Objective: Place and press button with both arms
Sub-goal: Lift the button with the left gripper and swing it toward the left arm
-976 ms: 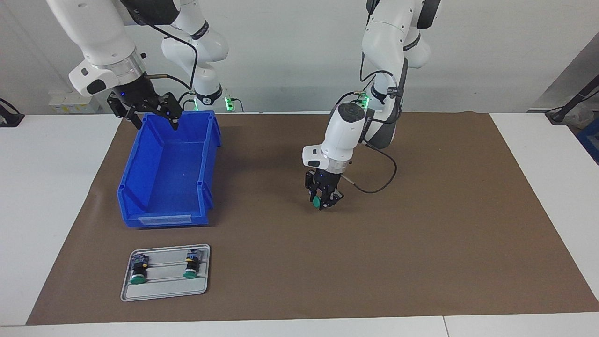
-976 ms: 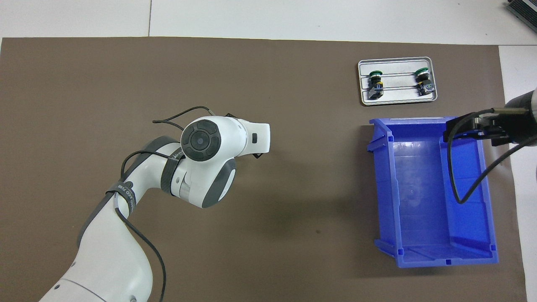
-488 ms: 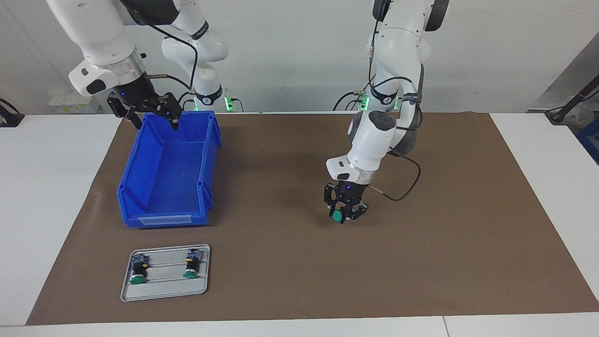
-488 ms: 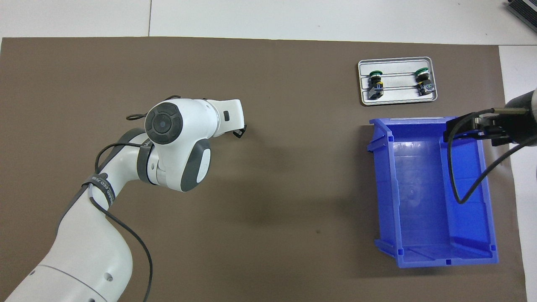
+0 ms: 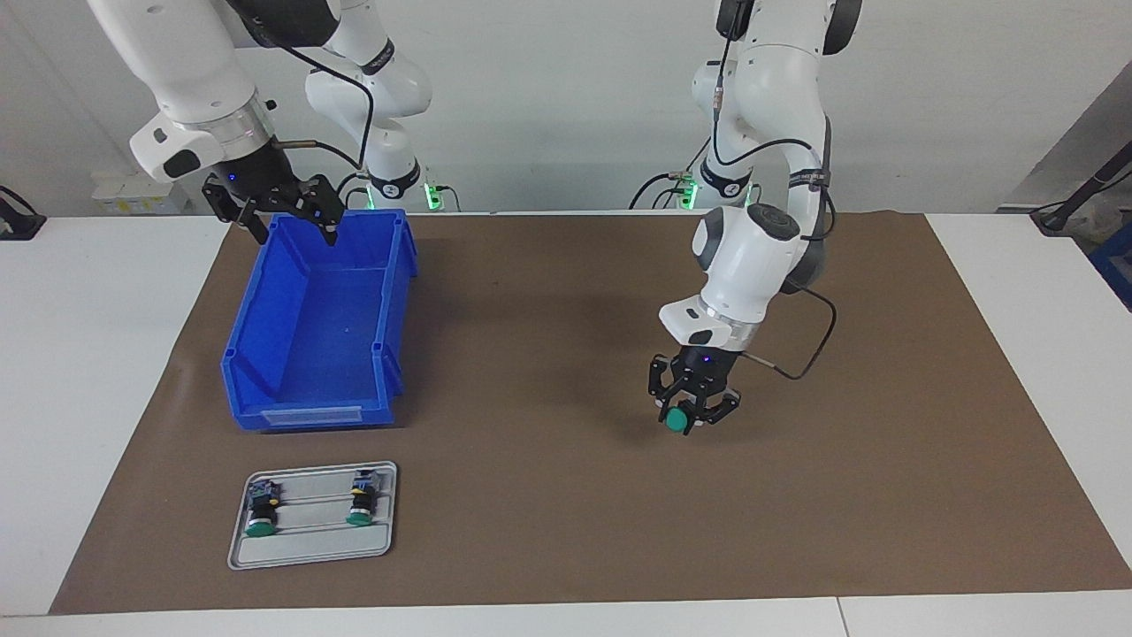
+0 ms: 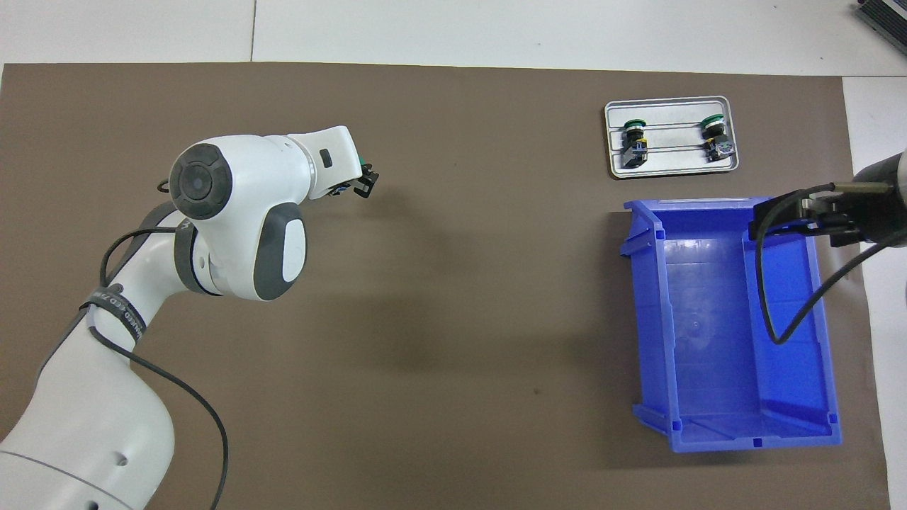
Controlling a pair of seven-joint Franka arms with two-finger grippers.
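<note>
Brown mat: left gripper jaws clamp one button, two buttons trayed, right gripper jaws wide

The left arm reaches down, its end effector pointing at the table, fingers closed on something green. The right end effector hangs raised and waits, fingers spread apart.

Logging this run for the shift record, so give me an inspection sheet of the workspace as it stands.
Surface: brown mat on a white table.
Job's things: one button held by the left gripper over bare mat; two buttons on the grey tray.
Clutter: blue bin, nothing seen inside.
Grippers: right gripper open, waiting over the bin's rim.
Cables: black cable looping off the left wrist.
Surroundings: white wall.
</note>
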